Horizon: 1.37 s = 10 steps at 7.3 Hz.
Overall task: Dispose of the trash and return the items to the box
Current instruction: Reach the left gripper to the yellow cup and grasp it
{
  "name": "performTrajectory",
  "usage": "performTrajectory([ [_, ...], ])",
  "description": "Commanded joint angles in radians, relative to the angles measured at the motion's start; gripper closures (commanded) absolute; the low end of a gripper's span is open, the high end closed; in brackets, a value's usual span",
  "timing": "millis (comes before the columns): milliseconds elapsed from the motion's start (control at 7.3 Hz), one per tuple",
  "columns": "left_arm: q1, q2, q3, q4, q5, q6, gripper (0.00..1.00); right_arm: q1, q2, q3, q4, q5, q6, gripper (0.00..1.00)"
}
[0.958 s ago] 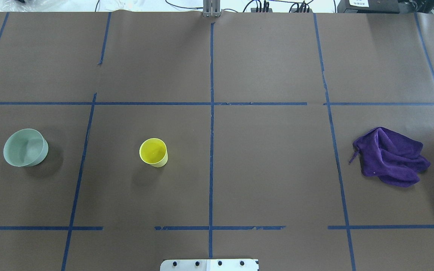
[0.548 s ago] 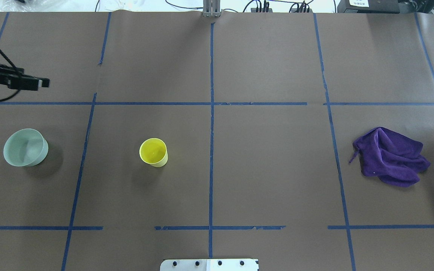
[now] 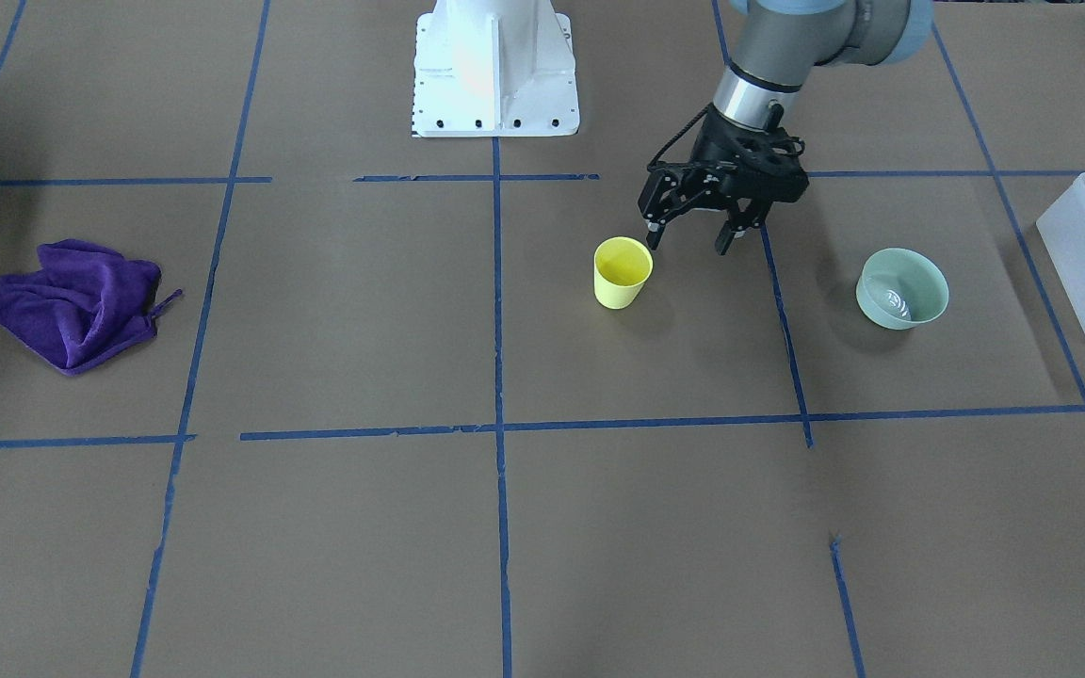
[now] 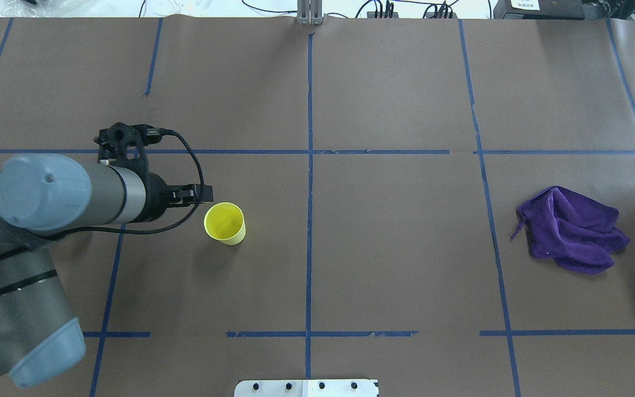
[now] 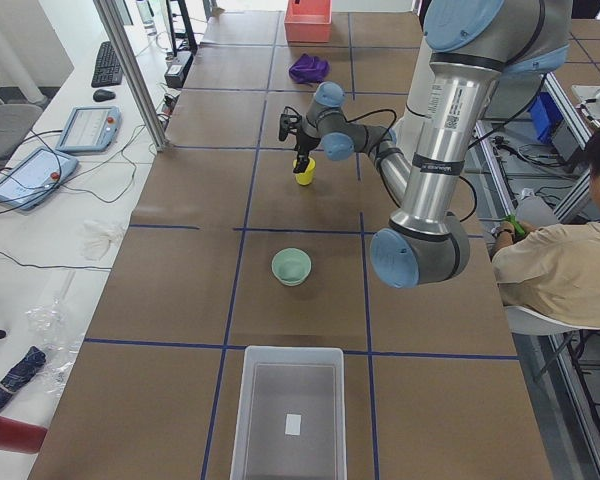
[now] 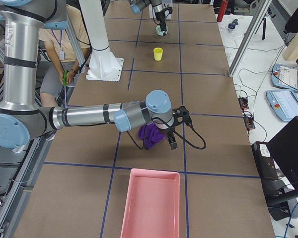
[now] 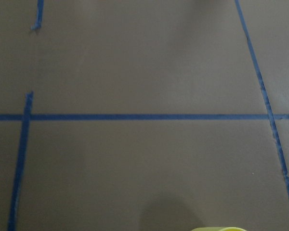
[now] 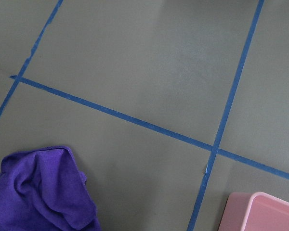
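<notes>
Hovering just beside the yellow cup [image 3: 623, 273] — left pincer [image 3: 690, 240], jaws spread (right pincer [image 6: 172, 143]: also open)

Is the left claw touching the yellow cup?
Cannot tell. In the front-facing view one finger of the left claw ends right at the rim of the yellow cup; no view shows gap or contact plainly.

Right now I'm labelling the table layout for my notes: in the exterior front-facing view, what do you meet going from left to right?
purple cloth → white robot base → yellow cup → green bowl → translucent bin
</notes>
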<state>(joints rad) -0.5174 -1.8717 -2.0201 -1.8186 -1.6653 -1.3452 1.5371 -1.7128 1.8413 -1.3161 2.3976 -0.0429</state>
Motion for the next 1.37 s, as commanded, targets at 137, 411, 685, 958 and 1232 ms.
performTrajectory([
  [137,0.069,-0.034,0.099,0.038,0.068,-0.104,0.28,0.0,-0.002,-0.002,0.0,0.0,0.0,0.0],
  [411,0.102,-0.035,0.109,0.038,0.068,-0.106,0.53,0.0,-0.002,-0.008,0.0,0.0,0.0,0.0],
  [685,0.099,-0.035,0.094,0.038,0.067,-0.092,1.0,0.0,-0.002,-0.008,0.0,0.0,0.0,0.0],
  [958,0.061,-0.018,-0.012,0.047,0.058,0.097,1.0,0.0,-0.002,-0.007,0.001,0.001,0.0,0.0],
  [1232,-0.149,0.002,-0.041,0.047,-0.098,0.357,1.0,0.0,0.007,-0.001,0.001,0.005,0.0,0.0],
])
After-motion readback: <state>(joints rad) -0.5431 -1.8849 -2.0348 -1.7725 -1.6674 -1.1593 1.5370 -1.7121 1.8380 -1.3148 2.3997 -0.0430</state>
